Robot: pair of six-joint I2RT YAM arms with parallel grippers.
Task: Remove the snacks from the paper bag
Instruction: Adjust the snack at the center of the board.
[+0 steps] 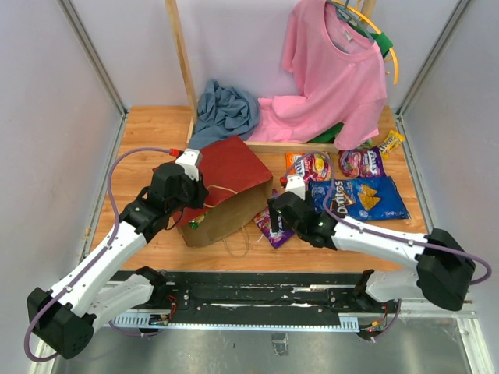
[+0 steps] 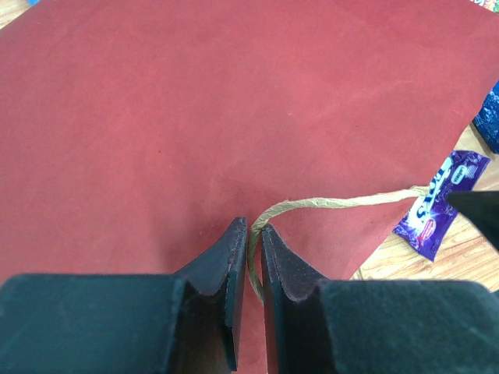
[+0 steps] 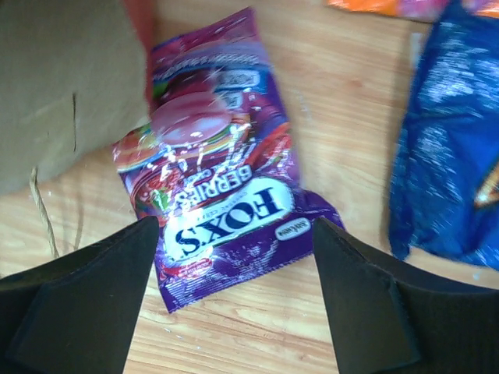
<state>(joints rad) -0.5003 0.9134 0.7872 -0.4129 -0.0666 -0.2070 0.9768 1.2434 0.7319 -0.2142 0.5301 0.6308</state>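
Note:
The paper bag [image 1: 230, 175] lies on its side, dark red face up [image 2: 234, 117] and open brown mouth toward the arms. My left gripper [image 2: 254, 227] is shut on the bag's twine handle [image 2: 343, 202] over the red face [image 1: 189, 185]. A purple Fox's candy packet [image 3: 218, 187] lies flat on the table beside the bag [image 1: 272, 227]. My right gripper [image 3: 234, 230] hangs open just above its near end, fingers apart on either side, touching nothing. Other snacks lie to the right: the blue Doritos bag [image 1: 360, 196], an orange packet [image 1: 308, 165], a purple packet [image 1: 361, 162] and a green-yellow packet [image 1: 391, 142].
A pink shirt [image 1: 331, 70] hangs at the back right and a blue-grey cloth [image 1: 226, 109] is heaped behind the bag. A wooden frame post [image 1: 182, 62] stands at the back. The other twine handle [image 1: 236, 243] trails on the table near the front edge.

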